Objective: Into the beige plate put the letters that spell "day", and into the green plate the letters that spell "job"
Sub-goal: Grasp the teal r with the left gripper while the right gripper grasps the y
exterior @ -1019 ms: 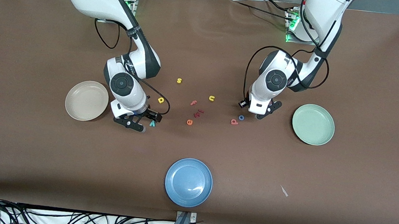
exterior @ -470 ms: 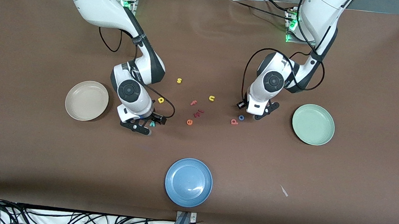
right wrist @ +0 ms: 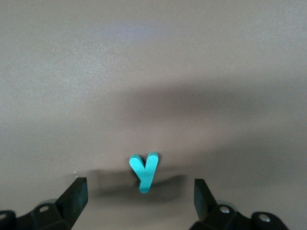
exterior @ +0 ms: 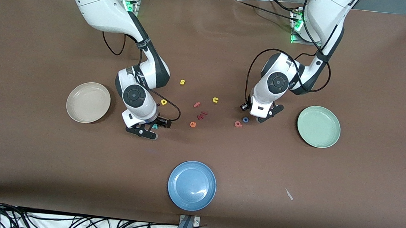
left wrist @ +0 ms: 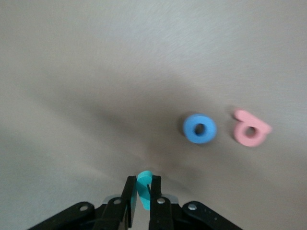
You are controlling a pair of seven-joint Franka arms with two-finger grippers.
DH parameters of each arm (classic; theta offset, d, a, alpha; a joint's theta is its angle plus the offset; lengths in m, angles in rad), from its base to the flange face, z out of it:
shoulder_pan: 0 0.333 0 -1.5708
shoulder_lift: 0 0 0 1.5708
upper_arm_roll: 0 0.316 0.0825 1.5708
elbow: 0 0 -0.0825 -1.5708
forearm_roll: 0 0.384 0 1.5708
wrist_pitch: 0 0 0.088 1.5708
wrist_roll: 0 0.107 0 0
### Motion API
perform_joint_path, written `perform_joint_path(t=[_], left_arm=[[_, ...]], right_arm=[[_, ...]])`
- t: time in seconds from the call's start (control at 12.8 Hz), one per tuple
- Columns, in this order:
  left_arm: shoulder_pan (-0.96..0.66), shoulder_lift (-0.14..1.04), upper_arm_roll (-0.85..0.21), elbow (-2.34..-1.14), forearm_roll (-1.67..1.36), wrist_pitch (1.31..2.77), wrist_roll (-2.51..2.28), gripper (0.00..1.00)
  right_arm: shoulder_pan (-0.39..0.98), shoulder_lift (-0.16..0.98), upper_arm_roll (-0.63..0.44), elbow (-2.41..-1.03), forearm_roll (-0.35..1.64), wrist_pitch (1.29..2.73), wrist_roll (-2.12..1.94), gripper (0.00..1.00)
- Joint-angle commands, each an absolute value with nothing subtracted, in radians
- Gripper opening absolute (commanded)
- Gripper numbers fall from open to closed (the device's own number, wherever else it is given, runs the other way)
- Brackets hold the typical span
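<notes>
Foam toy letters and matte plates on a brown counter, two hands low over the letters

Left hand (left wrist: pixel 142 184): narrow, thin black fingers pinched on a small teal letter (left wrist: pixel 143 191) whose shape is mostly hidden, just beside the blue ring "o" (exterior: pixel 246 120) and the pink-red round-bowled letter (exterior: pixel 238 123), between the middle letters and the smooth, round, shallow-rimmed green plate (exterior: pixel 318 126). Right hand (exterior: pixel 150 127): wide, black fingers standing either side of the flat teal "y" (right wrist: pixel 144 170), which lies on the counter apart from both, near the cream-beige plate (exterior: pixel 88 102) of the same form. Yellow round-bowled letter (exterior: pixel 163 102) lies on the counter beside the right arm's wrist. Glossy blue plate (exterior: pixel 192 185) sits nearest the front camera
</notes>
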State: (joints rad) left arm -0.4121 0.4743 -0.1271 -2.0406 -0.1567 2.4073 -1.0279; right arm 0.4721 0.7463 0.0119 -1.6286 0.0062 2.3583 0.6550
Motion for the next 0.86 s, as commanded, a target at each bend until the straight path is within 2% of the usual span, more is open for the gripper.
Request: perform_joint_path(t=[0.0,0.08,0.24,0.39,0.63,0.78], left_arm=[[-0.359,0.381,-0.115,-1.939,-0.111,2.150,-0.902,0.00],[-0.326,0.371,-0.115,-1.886,-0.083,2.053,-0.853,0.00],[-0.253,0.368,-0.115,-1.821,-0.034,1.939,-0.743,0.00],[-0.180,0.370,-0.115,-1.810,0.000,1.924,-0.628,0.00],[-0.053,0.382,-0.117,-1.824,0.035,1.922,-0.390,0.00],[0.003,0.435,-0.117,-1.824,0.035,1.921,-0.286,0.00]], right_arm=[[0.460,0.767,0.018,-1.601,0.025,2.344,0.607,0.86],[0.459,0.769,0.018,-1.600,0.025,2.339,0.607,0.79],[0.454,0.769,0.018,-1.600,0.026,2.338,0.601,0.73],[0.445,0.773,0.023,-1.594,0.026,2.335,0.598,0.69],[0.445,0.775,0.023,-1.592,0.049,2.335,0.595,0.47],[0.445,0.776,0.023,-1.592,0.060,2.335,0.595,0.35]])
